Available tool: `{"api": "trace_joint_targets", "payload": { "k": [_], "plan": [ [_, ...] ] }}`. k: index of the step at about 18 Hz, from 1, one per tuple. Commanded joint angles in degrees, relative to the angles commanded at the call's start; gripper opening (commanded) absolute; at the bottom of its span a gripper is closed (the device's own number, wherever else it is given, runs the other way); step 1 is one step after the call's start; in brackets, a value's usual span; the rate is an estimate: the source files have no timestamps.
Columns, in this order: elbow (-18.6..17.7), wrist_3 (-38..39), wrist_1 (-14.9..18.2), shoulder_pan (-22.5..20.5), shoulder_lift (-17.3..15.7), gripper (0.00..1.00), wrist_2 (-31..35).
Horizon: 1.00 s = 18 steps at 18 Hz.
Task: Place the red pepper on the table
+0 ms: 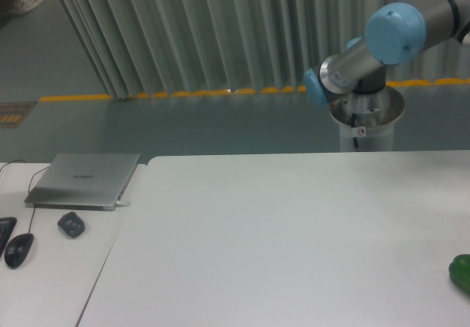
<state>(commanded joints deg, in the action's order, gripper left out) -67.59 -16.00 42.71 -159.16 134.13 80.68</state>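
The large white table (279, 239) fills the lower right of the camera view. The red pepper is out of view. Only the arm's silver links and light-blue joints (393, 33) show, at the upper right behind the table's far edge. The gripper itself lies outside the frame, so its fingers and anything in them cannot be seen.
A glossy green vegetable (461, 272) sits at the table's right edge, partly cut off. The arm's base pedestal (366, 121) stands behind the table. On the narrower white desk (44, 275) at left lie a closed laptop (84, 180), a black mouse (18, 250) and a small dark object (70, 224).
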Motion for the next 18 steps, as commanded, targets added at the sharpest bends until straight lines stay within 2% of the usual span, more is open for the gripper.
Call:
{"api": "trace_joint_targets", "payload": {
  "k": [6, 8, 10, 13, 15, 17, 18],
  "plan": [
    [-5.10, -1.23, 0.61, -0.80, -7.03, 0.56, -3.60],
    [-7.81, -1.14, 0.70, -0.71, -9.84, 0.56, -3.60],
    [-12.11, -1.32, 0.70, -0.45, -13.26, 0.56, -3.78],
    [-14.76, -1.14, 0.88, 0.69, -15.73, 0.56, -3.87],
    [-15.91, -1.23, 2.10, 1.66, -17.84, 0.56, -4.04],
    [-16.00, -1.75, 6.22, 3.24, -20.03, 0.56, -4.13],
    [-16.17, -2.02, 7.11, 4.20, -20.39, 0.56, -4.13]
  ]
}}
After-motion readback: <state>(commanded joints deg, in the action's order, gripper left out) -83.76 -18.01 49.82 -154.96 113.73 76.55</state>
